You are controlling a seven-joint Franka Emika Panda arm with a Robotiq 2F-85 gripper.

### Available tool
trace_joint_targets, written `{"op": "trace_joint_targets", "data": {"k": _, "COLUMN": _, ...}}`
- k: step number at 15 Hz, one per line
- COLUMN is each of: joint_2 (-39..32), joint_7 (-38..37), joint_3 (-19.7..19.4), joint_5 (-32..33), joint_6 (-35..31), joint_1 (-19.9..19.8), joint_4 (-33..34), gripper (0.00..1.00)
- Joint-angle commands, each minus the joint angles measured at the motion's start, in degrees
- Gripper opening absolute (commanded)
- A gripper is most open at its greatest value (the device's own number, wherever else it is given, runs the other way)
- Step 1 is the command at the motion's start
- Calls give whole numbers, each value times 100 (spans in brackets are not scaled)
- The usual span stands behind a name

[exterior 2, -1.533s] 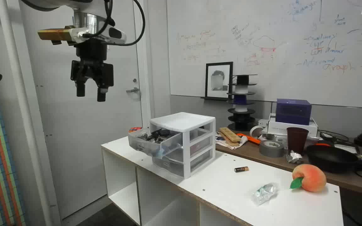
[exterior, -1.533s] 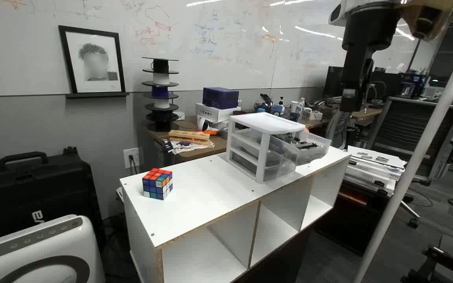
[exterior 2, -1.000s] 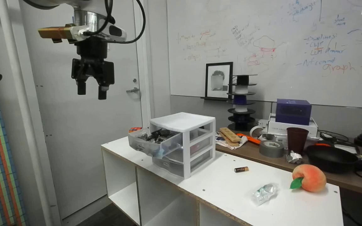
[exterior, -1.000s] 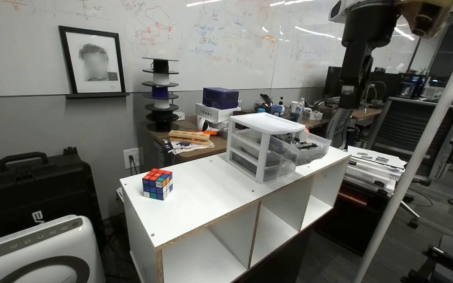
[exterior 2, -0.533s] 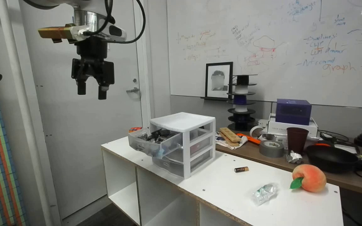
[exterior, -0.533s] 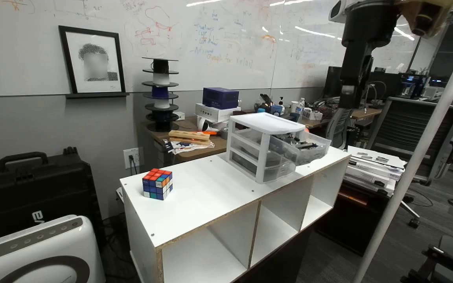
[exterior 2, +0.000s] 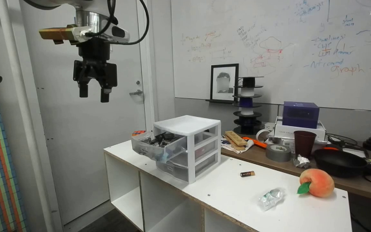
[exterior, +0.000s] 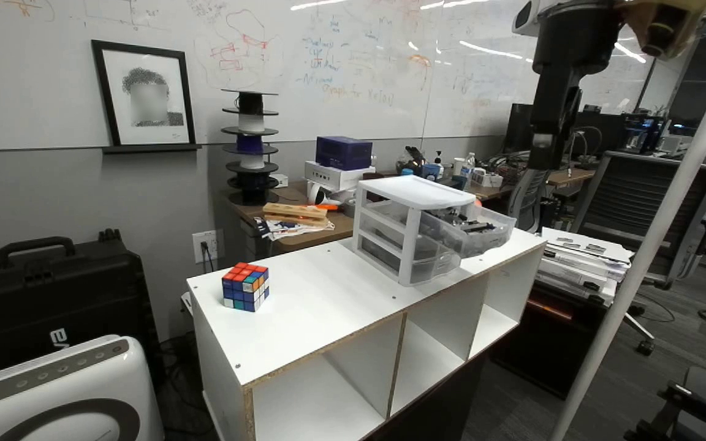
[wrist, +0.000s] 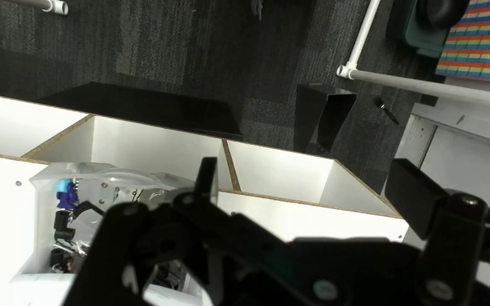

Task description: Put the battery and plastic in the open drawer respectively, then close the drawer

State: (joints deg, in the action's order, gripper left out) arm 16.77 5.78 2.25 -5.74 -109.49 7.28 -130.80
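Gripper (exterior 2: 94, 94) holding still, fingers (exterior 2: 83, 91) spread, drawer (exterior 2: 148, 150) open, battery (exterior 2: 247, 174) and plastic (exterior 2: 271, 198) on shelf (exterior 2: 225, 183)

white cubby shelf (exterior 2: 230, 190): peach (exterior 2: 318, 183) and Rubik's cube (exterior: 246, 286) on top | brown desk (exterior 2: 256, 158) beside shelf, bearing frying pan (exterior 2: 338, 165), tape roll (exterior 2: 278, 155), maroon cup (exterior 2: 304, 143) | black case (exterior: 53, 294) near shelf's cube end | framed portrait (exterior: 146, 95) beyond shelf, higher than its top

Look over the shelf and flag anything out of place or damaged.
In an exterior view, the peach lies near the battery and crumpled clear plastic on the white shelf: fruit looks odd among those, though it may be fake. The open drawer holds small parts jumbled together. I see no spill or obvious damage.
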Motion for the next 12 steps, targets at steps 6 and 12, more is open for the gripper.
{"op": "trace_joint_targets", "data": {"k": 6, "joint_2": -785, "joint_7": 77, "joint_3": -437, "joint_5": -186, "joint_6": 145, "joint_1": -524, "joint_4": 1279, "gripper": 100}}
{"op": "trace_joint_targets", "data": {"k": 12, "joint_2": -2328, "joint_7": 49, "joint_3": -879, "joint_5": -679, "joint_6": 78, "joint_1": -1071, "joint_4": 2765, "gripper": 100}}
